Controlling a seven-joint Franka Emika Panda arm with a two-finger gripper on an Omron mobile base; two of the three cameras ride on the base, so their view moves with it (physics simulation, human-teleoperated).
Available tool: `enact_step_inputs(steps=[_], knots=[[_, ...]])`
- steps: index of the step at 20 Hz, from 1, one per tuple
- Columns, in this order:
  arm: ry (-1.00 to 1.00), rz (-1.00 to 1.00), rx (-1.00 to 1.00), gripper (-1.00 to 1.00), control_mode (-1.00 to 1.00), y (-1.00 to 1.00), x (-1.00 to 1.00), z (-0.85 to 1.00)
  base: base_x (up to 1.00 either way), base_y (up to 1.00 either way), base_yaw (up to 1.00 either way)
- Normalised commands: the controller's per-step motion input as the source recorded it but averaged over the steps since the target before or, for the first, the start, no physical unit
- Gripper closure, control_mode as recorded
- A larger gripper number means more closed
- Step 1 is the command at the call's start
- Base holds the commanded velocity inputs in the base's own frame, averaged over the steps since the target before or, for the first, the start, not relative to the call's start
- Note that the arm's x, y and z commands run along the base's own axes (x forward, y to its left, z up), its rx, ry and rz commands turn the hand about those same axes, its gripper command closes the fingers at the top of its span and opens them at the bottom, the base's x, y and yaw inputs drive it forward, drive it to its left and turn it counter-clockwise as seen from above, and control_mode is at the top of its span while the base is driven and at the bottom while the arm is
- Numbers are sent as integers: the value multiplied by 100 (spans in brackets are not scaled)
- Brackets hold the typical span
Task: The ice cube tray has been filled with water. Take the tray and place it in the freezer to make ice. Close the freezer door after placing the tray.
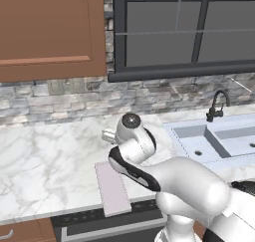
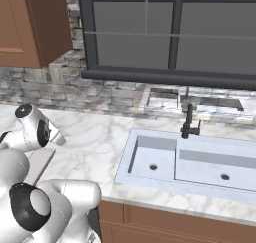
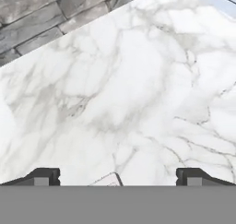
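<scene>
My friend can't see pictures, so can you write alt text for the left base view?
A pale pink ice cube tray lies flat near the front edge of a white marble counter, with the robot's white arm bending over its right side. Further right are a sink with a dark faucet, under a big window.

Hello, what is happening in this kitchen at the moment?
A white robot arm is working at a marble counter beside a sink. The ice cube tray lies flat near the counter's front edge, partly under the arm. The gripper is open and holds nothing; in the hand view a corner of the tray shows between its fingertips. So the tray has not been picked up yet.
</scene>
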Motion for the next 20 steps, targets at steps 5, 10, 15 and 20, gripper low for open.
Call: enact_step_inputs(steps=[5, 10, 15, 20], knots=[[0, 19, 0, -100, -100, 0, -27, 46, 0, 0, 0], [0, 40, 0, -100, -100, 0, -46, 20, 0, 0, 0], [-1, 48, -3, -100, -100, 6, -54, 2, 0, 0, 0], [-5, 35, -12, -100, -100, 22, -73, 0, 0, 0, 0]])
